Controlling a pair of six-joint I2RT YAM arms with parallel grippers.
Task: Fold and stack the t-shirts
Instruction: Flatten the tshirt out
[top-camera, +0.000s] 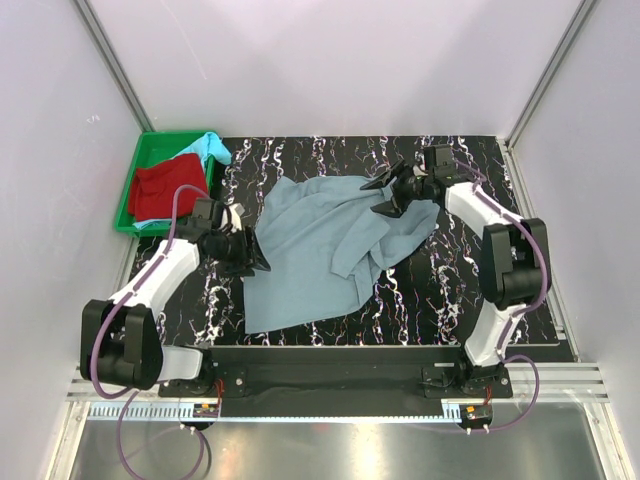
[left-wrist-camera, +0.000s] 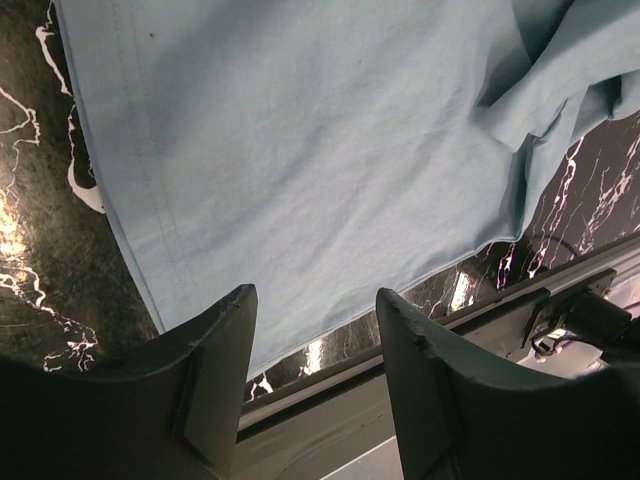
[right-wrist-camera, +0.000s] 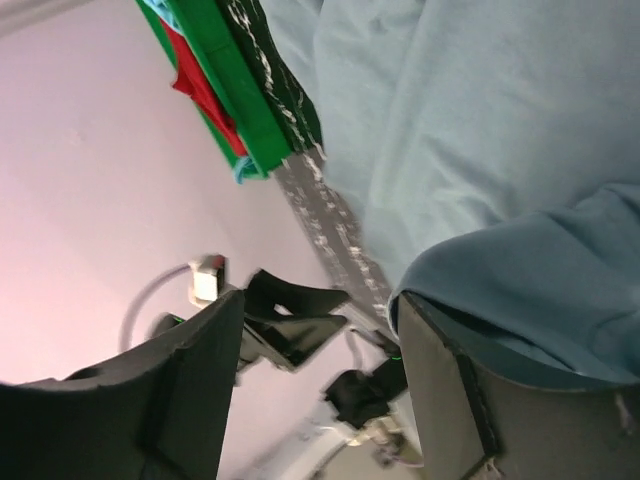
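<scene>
The left arm is reaching low from its base, elbow bent. The left gripper (left-wrist-camera: 315, 293) is hovering at the left hem of the grey shirt (top-camera: 320, 250), jaws apart with nothing between them, probably lining up to pinch that edge. The shirt is lying rumpled across the middle of the mat (top-camera: 450, 270), its right side bunched, so it likely needs flattening before any fold. Farther back, the right arm is stretching forward and bending leftward. The right gripper (right-wrist-camera: 318, 298) is standing open at the shirt's far right corner, with cloth bunching against one finger but none between the jaws. Farthest off, the red shirt (top-camera: 160, 190) and turquoise shirt (top-camera: 208, 148) are waiting in the tray (top-camera: 130, 185).
</scene>
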